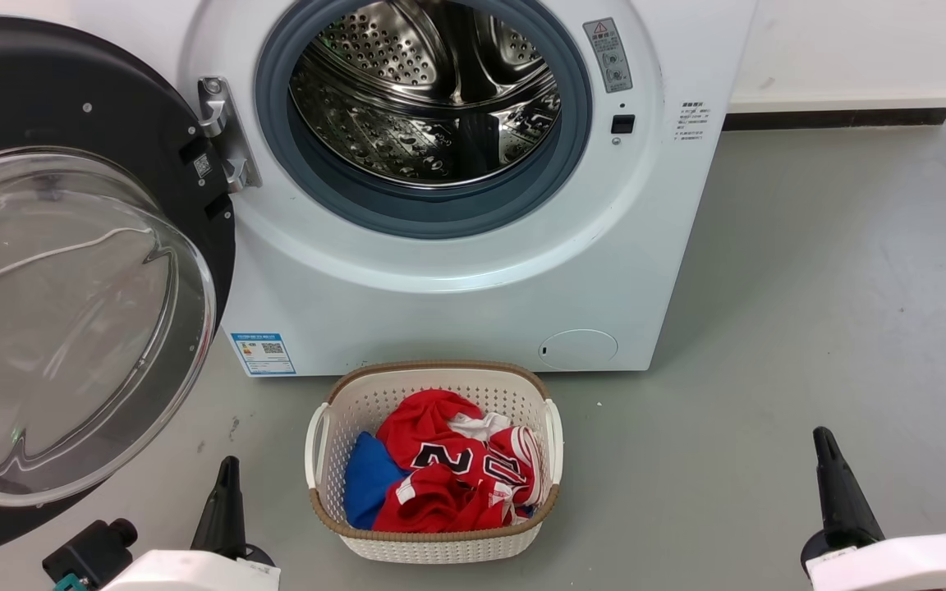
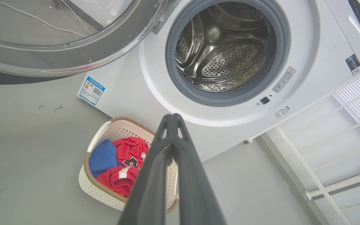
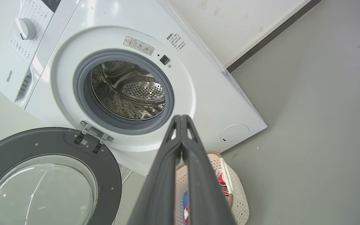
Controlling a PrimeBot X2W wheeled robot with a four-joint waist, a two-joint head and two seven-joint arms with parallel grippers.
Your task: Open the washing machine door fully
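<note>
Both your hands are clenched on nothing. Washing machine door (image 1: 71, 312) far left, swung wide off the drum (image 1: 424, 90), probably fully, edge cropped; left hand (image 1: 227, 472) by its lower rim, basket (image 1: 440, 367) centre, right hand (image 1: 823, 439) low right.

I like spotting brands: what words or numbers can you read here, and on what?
"Hisense": on the washing machine's control panel.
"2", then a creased digit I can't make out: on the red jersey in the basket.
Too small to read: the warning sticker, the blue label, the printed lines on the machine's front.
</note>
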